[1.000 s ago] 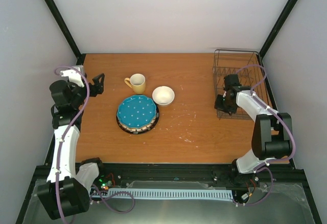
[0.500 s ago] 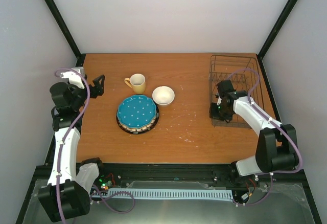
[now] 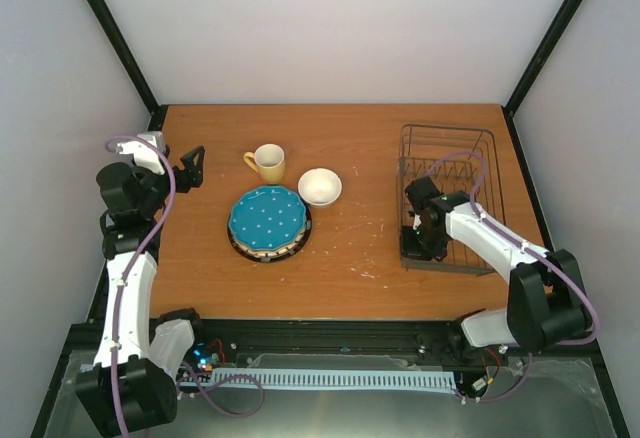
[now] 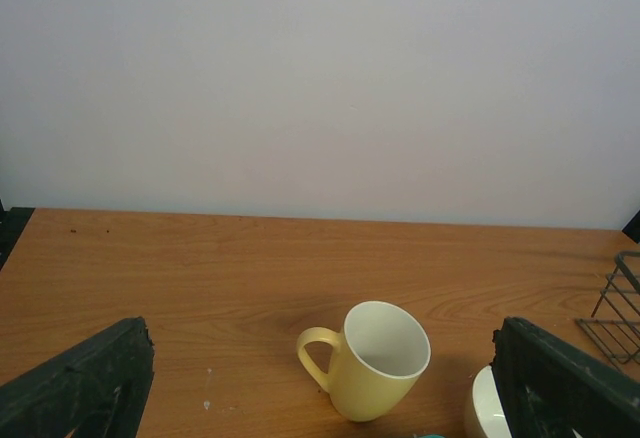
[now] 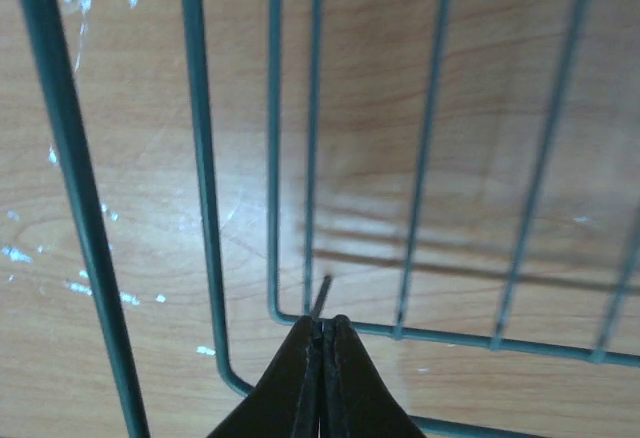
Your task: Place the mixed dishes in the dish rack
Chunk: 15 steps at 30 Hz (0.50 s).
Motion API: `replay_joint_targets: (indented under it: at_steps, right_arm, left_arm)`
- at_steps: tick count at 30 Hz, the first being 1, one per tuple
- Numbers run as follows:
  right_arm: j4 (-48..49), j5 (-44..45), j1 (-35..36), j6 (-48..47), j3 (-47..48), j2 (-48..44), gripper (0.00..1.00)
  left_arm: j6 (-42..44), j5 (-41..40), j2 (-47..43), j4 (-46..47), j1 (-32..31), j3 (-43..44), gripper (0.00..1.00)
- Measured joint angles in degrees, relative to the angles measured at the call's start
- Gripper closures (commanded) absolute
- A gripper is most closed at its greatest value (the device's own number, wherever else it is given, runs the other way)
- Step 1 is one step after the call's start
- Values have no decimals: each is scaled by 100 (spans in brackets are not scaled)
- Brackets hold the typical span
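The dark wire dish rack [image 3: 447, 158] stands at the right of the table. My right gripper [image 3: 419, 241] is shut on a thin upright prong at the rack's near left corner; the right wrist view shows the closed fingertips [image 5: 322, 326] pinching that wire above the rack's bottom bars [image 5: 203, 178]. The yellow mug [image 3: 268, 163] stands upright, the cream-white bowl [image 3: 320, 186] to its right. The teal dotted plate [image 3: 267, 215] tops a stack; only the rims of the plates beneath show. My left gripper [image 3: 190, 168] is open and empty, left of the mug [image 4: 375, 363].
The bowl's edge [image 4: 480, 410] and a corner of the rack [image 4: 612, 310] show in the left wrist view. White walls and black frame posts enclose the table. Bare wood lies between the plate stack and the rack.
The rack has slid left and toward the near edge, pulled by my right gripper, which stays shut on its wire. The left arm has barely moved.
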Motion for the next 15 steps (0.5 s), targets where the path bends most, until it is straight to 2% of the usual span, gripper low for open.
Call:
replay_joint_targets:
  at_steps: [9,15]
  right_arm:
    - [-122,1270,4,238,1123,192,97]
    - [286,1637,-2,111,1718,1399,97]
  left_arm:
    - [0,-7,-2,-2,0,0,7]
    - [7,-52,-2,-4,0,2,7]
